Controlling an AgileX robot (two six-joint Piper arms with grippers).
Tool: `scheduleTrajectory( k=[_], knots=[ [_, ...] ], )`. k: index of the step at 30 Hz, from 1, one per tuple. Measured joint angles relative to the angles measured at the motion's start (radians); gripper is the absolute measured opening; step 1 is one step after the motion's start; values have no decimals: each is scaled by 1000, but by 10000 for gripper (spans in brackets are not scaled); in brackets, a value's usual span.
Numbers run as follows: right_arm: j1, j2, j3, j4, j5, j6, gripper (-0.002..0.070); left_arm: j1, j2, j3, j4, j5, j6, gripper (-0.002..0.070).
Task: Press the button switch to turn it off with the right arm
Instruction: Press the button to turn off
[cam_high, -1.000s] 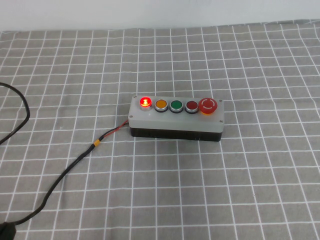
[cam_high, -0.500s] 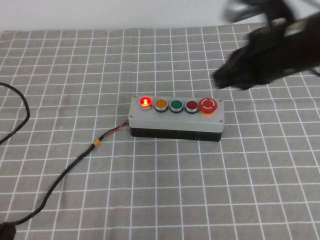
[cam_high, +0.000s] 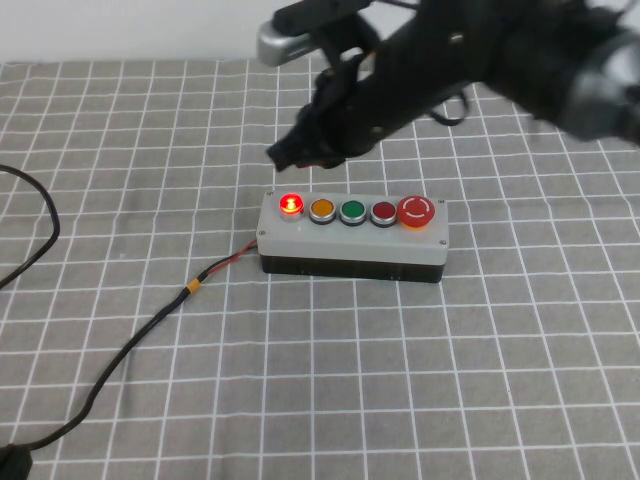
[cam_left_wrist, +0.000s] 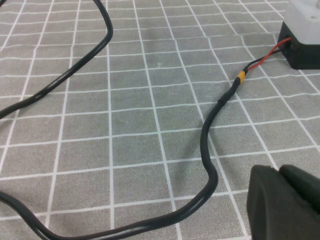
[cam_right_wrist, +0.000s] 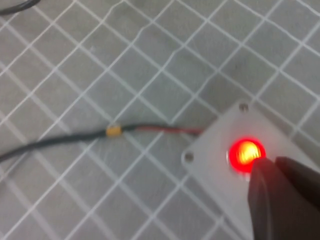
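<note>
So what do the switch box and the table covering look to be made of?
The button switch: likely moulded plastic, matte light grey top, black base, corner screws. Table cover: seemingly woven cloth, grey with white grid, faintly wrinkled. The right pincer hovers beyond the lit red button; the left pincer sits near the cable.

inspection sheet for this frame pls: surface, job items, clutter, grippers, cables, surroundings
Surface: grey cloth with white grid, flat.
Job's things: button switch mid-table; its leftmost red button is lit, so not yet off.
Clutter: nothing seen.
Grippers: right gripper hangs just beyond the lit button, not seen touching; left gripper low over the cloth, near the cable.
Cables: red-black wire leaves the box's left end, joins a black cable; another loop at far left.
Surroundings: white wall behind.
</note>
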Motion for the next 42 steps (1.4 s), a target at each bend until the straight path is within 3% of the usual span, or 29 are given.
scheduleTrajectory(
  k=[7,16,33,42],
  knots=[
    [1,182,-152,-4,6,5,-16,0,0,0,0,0,0,-3],
    [2,266,-173,-26,-10,23,-16,0,0,0,0,0,0,-3],
    [2,306,-211,-21,8,59,-16,0,0,0,0,0,0,-3],
    [2,168,-203,-52,22,59,-16,0,0,0,0,0,0,-3]
  ],
)
